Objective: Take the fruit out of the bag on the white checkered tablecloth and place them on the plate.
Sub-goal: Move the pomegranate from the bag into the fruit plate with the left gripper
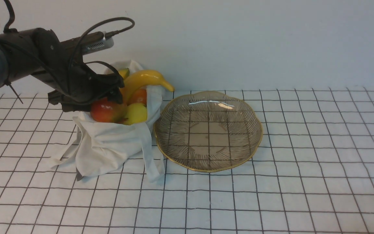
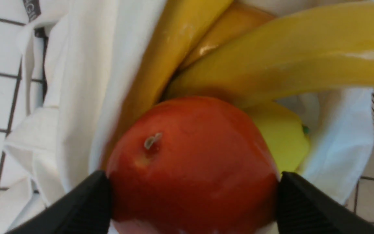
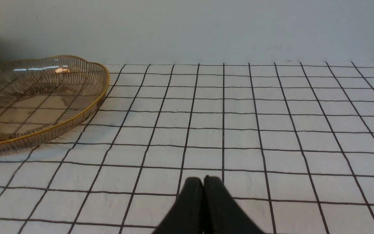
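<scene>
The off-white bag [image 1: 105,146] stands open on the white checkered tablecloth [image 1: 304,162], left of the empty brown glass plate [image 1: 208,130]. It holds the red fruit [image 1: 104,111], the yellow-green fruit [image 1: 136,113], the small orange-red one [image 1: 139,96] and bananas [image 1: 144,79]. My left gripper [image 1: 104,102] is at the bag's mouth. In the left wrist view it [image 2: 193,177] is shut on the red fruit [image 2: 190,162], one finger pressing each side, with the bananas [image 2: 287,61] and the yellow-green fruit [image 2: 281,136] behind. My right gripper [image 3: 203,178] is shut and empty, well above the cloth.
A plain pale wall runs along the back of the table. The bag's long handles [image 1: 149,156] trail on the cloth toward the front, one close to the plate's rim. The plate also shows in the right wrist view [image 3: 37,97], far from the right gripper.
</scene>
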Motion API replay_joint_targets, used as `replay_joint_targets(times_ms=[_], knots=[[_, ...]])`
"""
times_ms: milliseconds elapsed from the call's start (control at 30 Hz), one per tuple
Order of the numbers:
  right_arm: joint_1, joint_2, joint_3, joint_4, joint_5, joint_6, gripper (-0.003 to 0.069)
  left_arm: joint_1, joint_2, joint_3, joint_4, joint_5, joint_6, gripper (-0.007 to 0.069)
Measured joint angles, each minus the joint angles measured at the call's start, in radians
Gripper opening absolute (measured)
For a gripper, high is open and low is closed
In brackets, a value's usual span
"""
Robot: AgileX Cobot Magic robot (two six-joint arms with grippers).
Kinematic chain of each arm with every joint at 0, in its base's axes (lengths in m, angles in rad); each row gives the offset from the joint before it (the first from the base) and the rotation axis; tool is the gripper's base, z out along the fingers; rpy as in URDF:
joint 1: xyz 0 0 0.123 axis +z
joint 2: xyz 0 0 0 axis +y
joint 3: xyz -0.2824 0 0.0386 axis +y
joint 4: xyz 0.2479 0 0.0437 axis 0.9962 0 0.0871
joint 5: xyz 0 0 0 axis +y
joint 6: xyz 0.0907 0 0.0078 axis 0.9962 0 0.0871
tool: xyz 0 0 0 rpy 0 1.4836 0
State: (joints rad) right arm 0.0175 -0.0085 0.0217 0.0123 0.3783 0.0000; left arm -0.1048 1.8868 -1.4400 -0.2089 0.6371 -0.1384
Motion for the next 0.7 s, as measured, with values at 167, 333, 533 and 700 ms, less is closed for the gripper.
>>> replay_joint_targets(times_ms=[167, 333, 533, 700], knots=[[0.0, 0.0, 0.0, 0.0, 0.0, 0.0, -0.0016, 0.01, -0.107, 0.0, 0.002, 0.02, 0.0, 0.059], [0.0, 0.0, 0.0, 0.0, 0.0, 0.0, -0.0016, 0.013, -0.243, -0.012, 0.0, 0.023, -0.001, 0.059], [0.0, 0.0, 0.0, 0.0, 0.0, 0.0, -0.0016, -0.052, -0.321, -0.061, -0.08, 0.059, 0.013, 0.059], [0.0, 0.0, 0.0, 0.0, 0.0, 0.0, -0.0016, -0.202, -0.235, -0.061, -0.179, 0.035, 0.079, 0.059]])
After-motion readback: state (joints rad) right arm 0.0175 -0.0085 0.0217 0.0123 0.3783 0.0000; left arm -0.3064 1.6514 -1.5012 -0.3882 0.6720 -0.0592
